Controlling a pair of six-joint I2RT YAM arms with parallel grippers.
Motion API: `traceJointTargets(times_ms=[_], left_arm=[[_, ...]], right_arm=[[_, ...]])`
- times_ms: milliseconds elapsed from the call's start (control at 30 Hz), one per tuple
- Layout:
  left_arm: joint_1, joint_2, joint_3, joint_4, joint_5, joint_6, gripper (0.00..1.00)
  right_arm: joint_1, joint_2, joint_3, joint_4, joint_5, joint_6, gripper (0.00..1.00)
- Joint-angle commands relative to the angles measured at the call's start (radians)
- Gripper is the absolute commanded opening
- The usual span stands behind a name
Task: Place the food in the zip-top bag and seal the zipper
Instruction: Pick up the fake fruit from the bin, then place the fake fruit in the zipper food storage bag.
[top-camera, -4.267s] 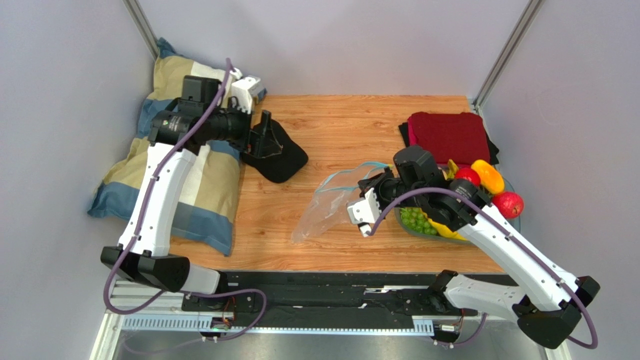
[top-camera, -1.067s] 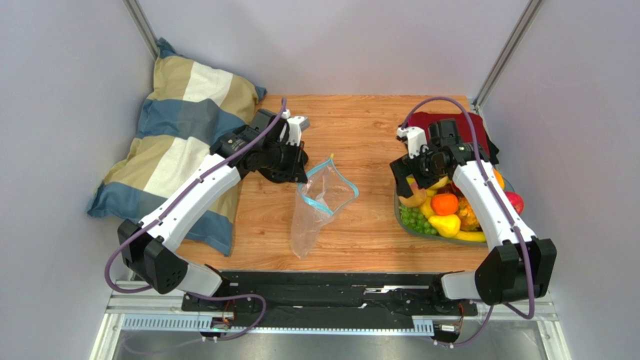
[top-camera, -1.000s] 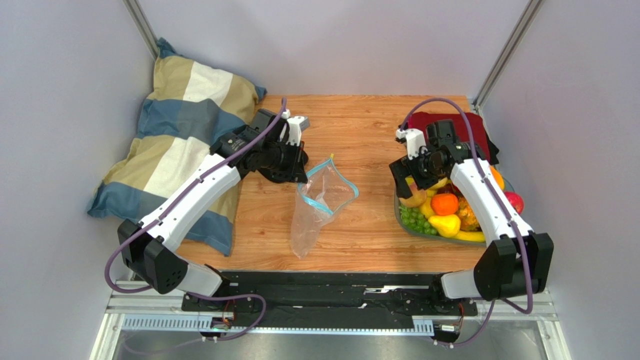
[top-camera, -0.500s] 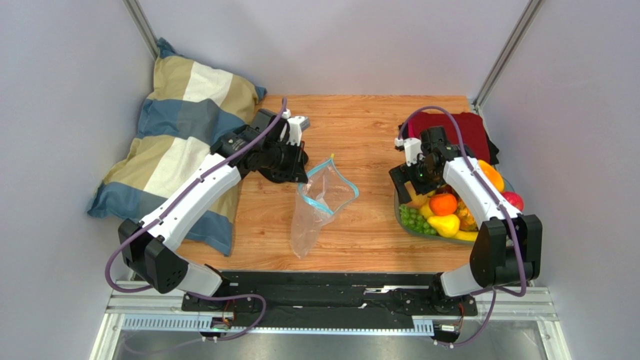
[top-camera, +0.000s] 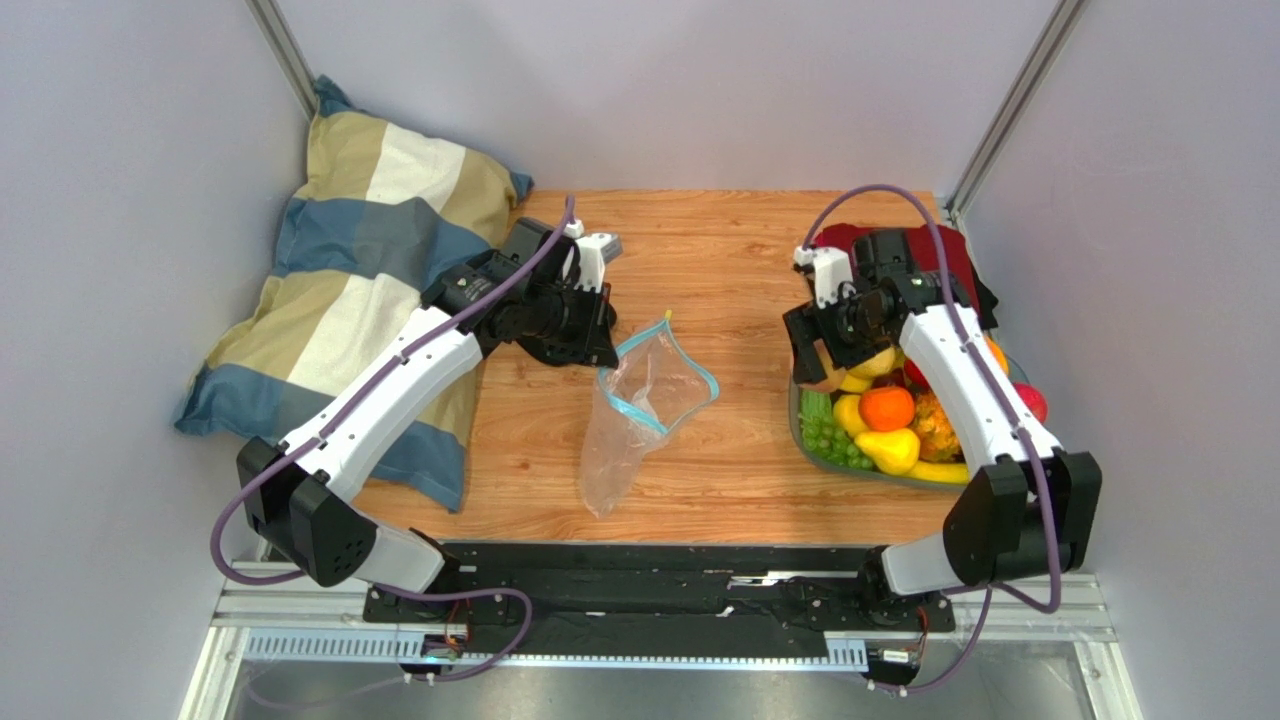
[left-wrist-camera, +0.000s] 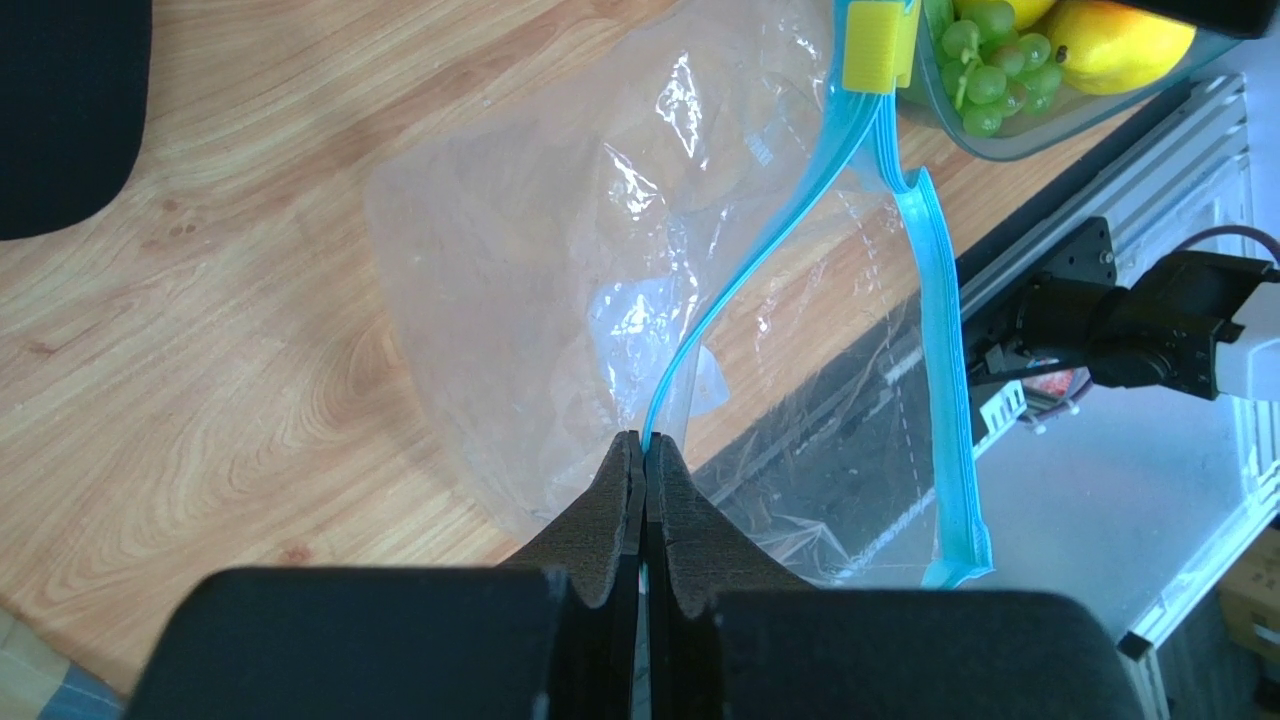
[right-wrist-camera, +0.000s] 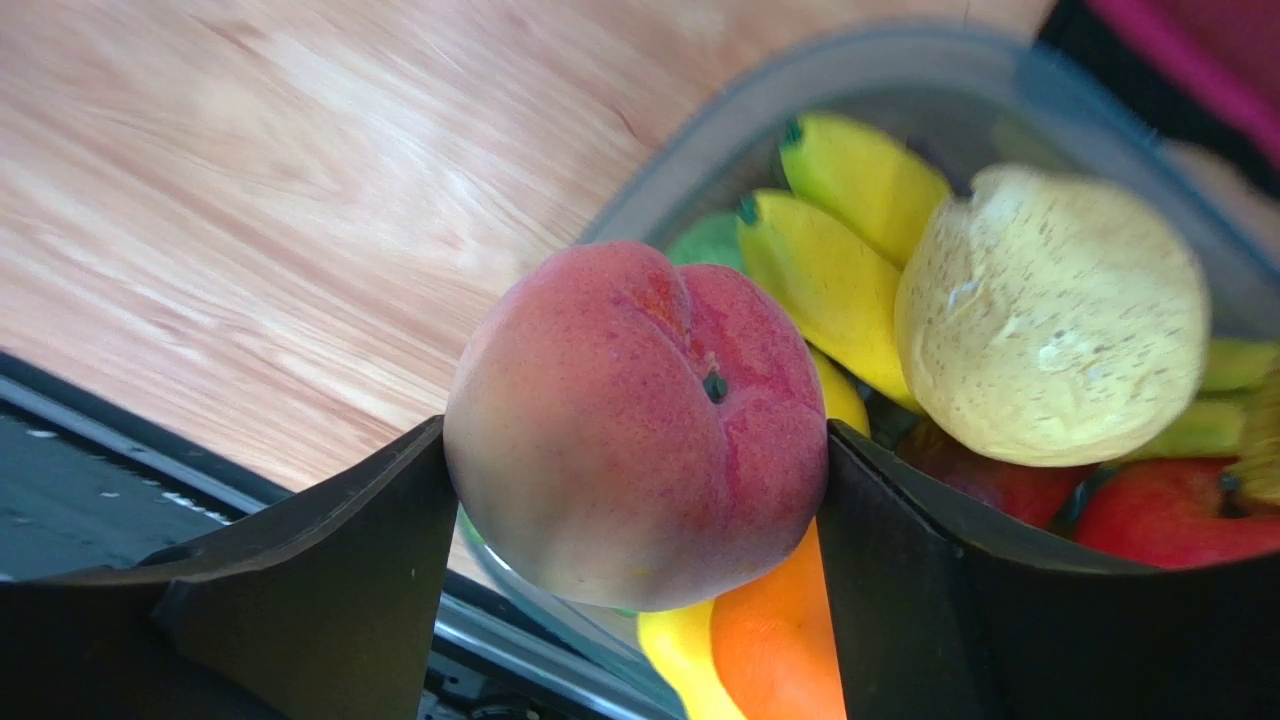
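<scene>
The clear zip-top bag (top-camera: 639, 413) lies mid-table with its mouth held up and open. My left gripper (left-wrist-camera: 646, 444) is shut on the light-blue zipper (left-wrist-camera: 751, 270) at one lip; the yellow end (left-wrist-camera: 878, 42) shows at the far side. My right gripper (right-wrist-camera: 639, 450) is shut on a pink-yellow peach (right-wrist-camera: 639, 420), both fingers pressed to its sides, just over the left rim of the grey tray (right-wrist-camera: 842, 60). In the tray lie the rest of the food: bananas (right-wrist-camera: 842, 195), an orange (top-camera: 888, 407), a yellow pear (top-camera: 890, 447) and green grapes (top-camera: 819, 435).
A striped pillow (top-camera: 361, 285) fills the left side. A black cap (left-wrist-camera: 68, 105) lies under my left arm. A red cloth (top-camera: 932, 255) sits at the back right behind the tray. Bare wood separates the bag from the tray.
My right gripper has closed on the peach in the tray and shifted slightly up and back with it. My left gripper has moved down and shut on the bag.
</scene>
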Motion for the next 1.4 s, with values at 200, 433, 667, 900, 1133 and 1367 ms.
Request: traceJointTargets(times_ms=[200, 433, 667, 900, 1133, 1367], left_arm=[[0.004, -0.005, 0.030, 0.049, 0.103, 0.010, 0.00], [0.004, 0.007, 0.054, 0.069, 0.204, 0.001, 0.00], [0.005, 0.010, 0.053, 0.109, 0.304, -0.018, 0.00], [0.024, -0.008, 0.011, 0.141, 0.359, -0.025, 0.00], [0.051, -0.011, -0.033, 0.167, 0.400, -0.032, 0.00], [0.060, -0.005, -0.044, 0.176, 0.425, -0.025, 0.00]], right_arm=[[0.037, -0.118, 0.313, -0.076, -0.658, 0.056, 0.52], [0.233, -0.043, 0.457, -0.155, -0.744, -0.036, 0.49], [0.418, -0.051, 0.361, -0.054, -0.579, -0.087, 0.49], [0.506, -0.008, 0.294, 0.028, -0.406, -0.116, 0.83], [0.506, -0.035, 0.323, 0.004, -0.382, -0.117, 1.00], [0.413, -0.096, 0.241, 0.013, -0.394, -0.049, 0.95]])
